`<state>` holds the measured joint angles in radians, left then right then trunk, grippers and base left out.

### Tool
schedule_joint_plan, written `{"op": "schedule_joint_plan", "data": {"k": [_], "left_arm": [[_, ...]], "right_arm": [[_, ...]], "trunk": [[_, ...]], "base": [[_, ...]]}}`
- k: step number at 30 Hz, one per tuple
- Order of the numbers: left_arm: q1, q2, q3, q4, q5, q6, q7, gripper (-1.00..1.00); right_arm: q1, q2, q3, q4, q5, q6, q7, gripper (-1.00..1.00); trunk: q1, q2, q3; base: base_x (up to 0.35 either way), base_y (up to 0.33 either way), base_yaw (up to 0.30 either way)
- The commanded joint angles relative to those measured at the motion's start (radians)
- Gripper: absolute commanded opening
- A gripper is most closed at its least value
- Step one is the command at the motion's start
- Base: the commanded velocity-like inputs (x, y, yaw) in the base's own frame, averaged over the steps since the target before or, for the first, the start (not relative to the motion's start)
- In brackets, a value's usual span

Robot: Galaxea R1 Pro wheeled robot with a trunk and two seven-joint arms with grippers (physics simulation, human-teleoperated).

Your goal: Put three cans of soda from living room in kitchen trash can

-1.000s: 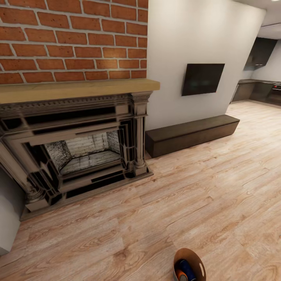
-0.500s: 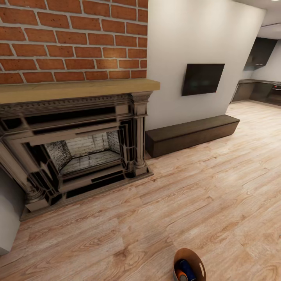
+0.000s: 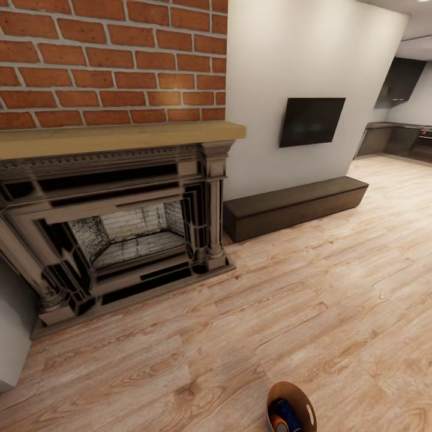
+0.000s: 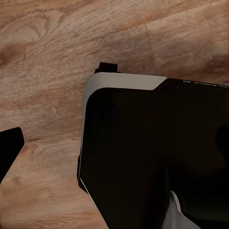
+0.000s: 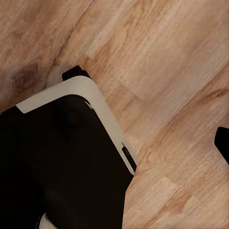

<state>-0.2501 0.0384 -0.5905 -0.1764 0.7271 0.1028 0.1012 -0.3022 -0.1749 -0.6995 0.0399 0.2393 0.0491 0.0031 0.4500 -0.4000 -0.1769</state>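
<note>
Head view: round copper bin point(image 3: 292, 403), cans point(image 3: 285, 417) inside

Brick chimney point(image 3: 114, 60), ornate fireplace point(image 3: 120, 234), wall TV point(image 3: 311, 121), plank floor point(image 3: 336, 300)

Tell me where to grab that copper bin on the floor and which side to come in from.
Take the tash can by its rim, at the oval handle slot on its right wall, probably with the right arm from above. It stands upright and open-topped on the wood floor, with a blue can and an orange can inside, so keep it level.
</note>
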Motion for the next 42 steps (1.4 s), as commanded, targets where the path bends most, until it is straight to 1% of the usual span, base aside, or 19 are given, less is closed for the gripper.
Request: {"op": "schedule_joint_plan", "data": {"k": [1, 42], "left_arm": [[0.0, 0.0, 0.0, 0.0, 0.0, 0.0, 0.0, 1.0], [0.0, 0.0, 0.0, 0.0, 0.0, 0.0, 0.0, 1.0]], "right_arm": [[0.0, 0.0, 0.0, 0.0, 0.0, 0.0, 0.0, 1.0], [0.0, 0.0, 0.0, 0.0, 0.0, 0.0, 0.0, 1.0]], "trunk": [[0.0, 0.0, 0.0], [0.0, 0.0, 0.0]], "base": [[0.0, 0.0, 0.0], [0.0, 0.0, 0.0]]}}
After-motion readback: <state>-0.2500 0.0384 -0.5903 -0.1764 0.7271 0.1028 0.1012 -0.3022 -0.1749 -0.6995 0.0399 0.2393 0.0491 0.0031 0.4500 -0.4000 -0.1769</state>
